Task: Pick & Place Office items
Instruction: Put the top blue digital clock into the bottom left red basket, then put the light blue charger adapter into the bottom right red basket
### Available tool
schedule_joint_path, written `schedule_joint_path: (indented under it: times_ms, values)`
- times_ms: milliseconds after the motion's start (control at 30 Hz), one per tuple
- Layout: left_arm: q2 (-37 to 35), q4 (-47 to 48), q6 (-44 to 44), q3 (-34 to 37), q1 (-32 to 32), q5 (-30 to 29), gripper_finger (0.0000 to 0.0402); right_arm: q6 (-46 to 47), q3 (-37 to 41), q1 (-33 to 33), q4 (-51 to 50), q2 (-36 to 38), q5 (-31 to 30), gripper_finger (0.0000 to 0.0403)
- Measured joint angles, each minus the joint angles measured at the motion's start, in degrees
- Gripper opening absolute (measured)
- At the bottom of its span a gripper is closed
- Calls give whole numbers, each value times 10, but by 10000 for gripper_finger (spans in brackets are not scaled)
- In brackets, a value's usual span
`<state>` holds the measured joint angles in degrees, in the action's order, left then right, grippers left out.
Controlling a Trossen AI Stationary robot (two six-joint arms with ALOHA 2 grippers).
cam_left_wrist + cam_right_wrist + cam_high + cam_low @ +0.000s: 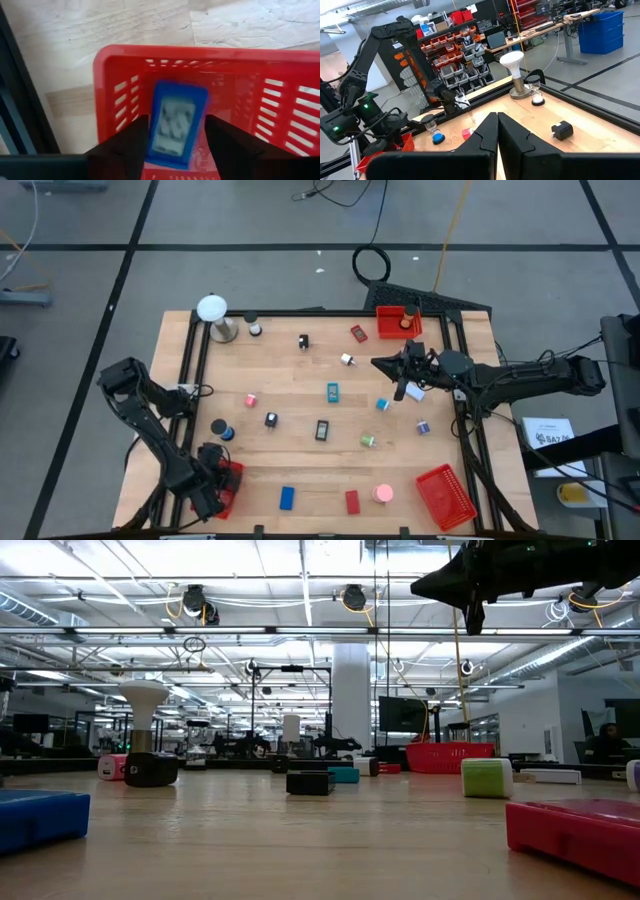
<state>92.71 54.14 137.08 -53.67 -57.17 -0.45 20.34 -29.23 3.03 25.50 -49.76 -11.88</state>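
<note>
My left gripper (177, 120) points straight down over the red mesh basket (150, 52) at the table's near left corner (230, 480). It is open. Below the gap between its fingers a blue block (175, 107) with a pale grey face shows blurred inside the basket, one finger on either side of it. My right gripper (385, 366) hangs level above the far right part of the table, shut and with nothing in it (497, 125). Loose office items lie scattered across the wooden table top.
On the table lie a blue block (287, 498), a red block (352, 501), a pink round piece (383, 493), a teal block (332, 391) and a green and white plug adapter. More red baskets stand near right (445, 495) and far right (398, 322). The white light bulb on its stand (212, 310) is far left.
</note>
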Motion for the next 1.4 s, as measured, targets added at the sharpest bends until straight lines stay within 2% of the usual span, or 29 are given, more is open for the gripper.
schedule_joint_path:
  times_ms: [133,300,500,633,767,900,1033,1200,1400]
  values:
    - [0,7,-5,0,0,10,217,0,0,0,0,0,0,0]
    - [-8,9,-5,0,0,11,214,0,0,0,0,0,0,0]
    - [-42,17,-15,0,0,8,186,0,0,0,0,0,0,0]
    - [-80,15,-64,-1,0,-7,161,0,0,0,0,0,0,0]
    - [-137,-6,-168,-1,0,-70,133,0,0,0,0,0,0,0]
    - [-200,-37,-275,-1,11,-172,109,2,0,0,0,0,1,0]
    - [-251,-46,-335,-1,49,-246,98,30,0,0,-10,0,2,0]
    - [-287,-57,-484,-1,145,-254,97,34,0,0,-34,0,1,0]
    - [-287,-156,-769,-1,268,-245,89,66,0,0,-91,0,0,0]
